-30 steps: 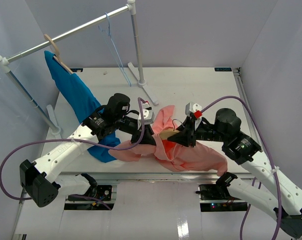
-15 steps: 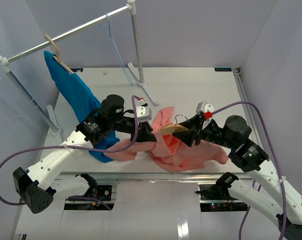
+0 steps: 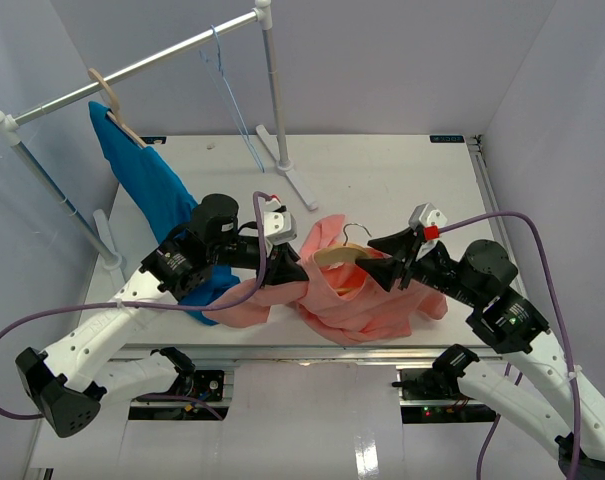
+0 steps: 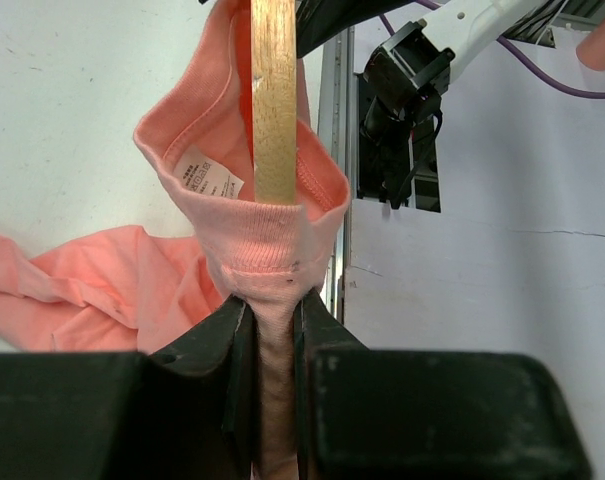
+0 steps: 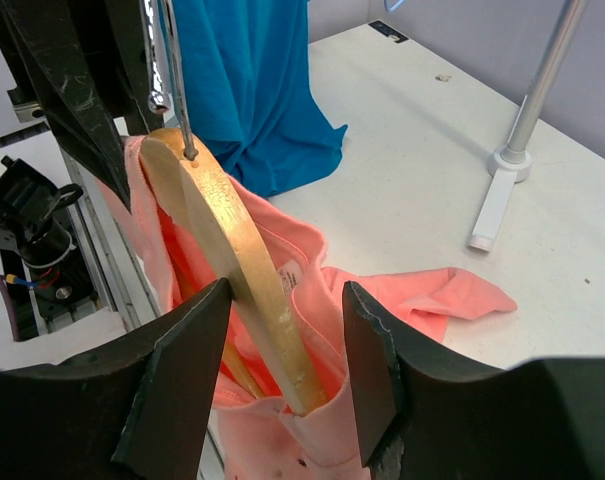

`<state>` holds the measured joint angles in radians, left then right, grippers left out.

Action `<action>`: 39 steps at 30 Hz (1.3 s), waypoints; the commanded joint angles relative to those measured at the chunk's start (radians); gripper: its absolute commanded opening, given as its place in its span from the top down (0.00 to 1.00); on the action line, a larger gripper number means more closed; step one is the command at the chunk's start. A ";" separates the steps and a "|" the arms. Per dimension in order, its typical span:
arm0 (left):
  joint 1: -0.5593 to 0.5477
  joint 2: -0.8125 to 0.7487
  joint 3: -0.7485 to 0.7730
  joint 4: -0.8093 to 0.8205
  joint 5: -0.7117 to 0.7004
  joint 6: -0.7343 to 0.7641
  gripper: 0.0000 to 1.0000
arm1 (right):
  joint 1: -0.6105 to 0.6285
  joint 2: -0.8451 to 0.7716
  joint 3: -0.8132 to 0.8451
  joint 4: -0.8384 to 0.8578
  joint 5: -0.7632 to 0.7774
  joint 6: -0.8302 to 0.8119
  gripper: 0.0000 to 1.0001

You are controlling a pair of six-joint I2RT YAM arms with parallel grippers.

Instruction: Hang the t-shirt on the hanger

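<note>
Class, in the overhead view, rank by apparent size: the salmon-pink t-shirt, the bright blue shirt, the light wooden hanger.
1. Salmon-pink t-shirt: largest.
2. Bright blue shirt: second largest.
3. Light wooden hanger: smallest, largely covered by the t-shirt.

Bright, even white light falls from above onto a white table [image 3: 382, 180] inside pale lilac walls. It leaves only soft, faint shadows under the arms and the salmon t-shirt [image 3: 382, 310], and the overhead view is sharp throughout, with a small patch of glare on the glossy floor [image 3: 367, 450] at its bottom edge. In the wrist views the wooden hanger [image 4: 274, 100] and the cloth are crisp and well lit, while the left gripper [image 4: 272, 315] and right gripper [image 5: 287, 295], very near the lens, look almost black and soft-edged, and the far background is slightly blurred
</note>
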<state>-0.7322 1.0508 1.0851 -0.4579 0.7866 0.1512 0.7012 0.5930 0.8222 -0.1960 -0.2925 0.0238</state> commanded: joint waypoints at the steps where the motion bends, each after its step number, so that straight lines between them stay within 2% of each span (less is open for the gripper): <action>1: 0.003 -0.050 0.010 0.010 0.002 -0.008 1.00 | -0.006 -0.011 0.050 0.000 0.019 -0.019 0.43; 5: 0.002 -0.044 0.017 -0.003 0.010 -0.001 1.00 | -0.005 0.000 0.086 0.002 -0.064 -0.083 0.29; 9: 0.002 -0.045 0.018 -0.017 0.016 0.009 1.00 | -0.006 0.048 0.137 -0.015 -0.142 -0.121 0.25; 13: 0.002 -0.062 0.021 -0.024 0.040 0.015 1.00 | -0.005 0.086 0.193 -0.022 -0.192 -0.162 0.25; 19: 0.002 -0.061 0.061 -0.038 0.078 0.018 1.00 | -0.006 0.200 0.308 -0.085 -0.339 -0.232 0.33; 27: 0.002 -0.042 0.113 -0.033 0.105 0.013 1.00 | -0.005 0.348 0.428 -0.148 -0.562 -0.264 0.35; 33: 0.002 -0.015 0.142 -0.017 0.118 0.003 1.00 | -0.006 0.391 0.400 -0.069 -0.591 -0.220 0.55; 35: 0.002 -0.005 0.142 0.000 0.126 -0.009 1.00 | -0.005 0.399 0.398 -0.060 -0.597 -0.219 0.67; 36: 0.002 0.002 0.142 0.008 0.133 -0.016 1.00 | -0.005 0.402 0.400 -0.059 -0.592 -0.220 0.80; 37: 0.002 0.003 0.142 0.013 0.134 -0.022 1.00 | -0.006 0.403 0.403 -0.059 -0.581 -0.220 0.82; 39: 0.002 0.001 0.145 0.030 0.111 -0.041 1.00 | -0.005 0.396 0.418 -0.057 -0.534 -0.209 0.92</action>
<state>-0.7280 1.0600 1.1809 -0.5078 0.8631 0.1630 0.6986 0.9936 1.2144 -0.3153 -0.8649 -0.1815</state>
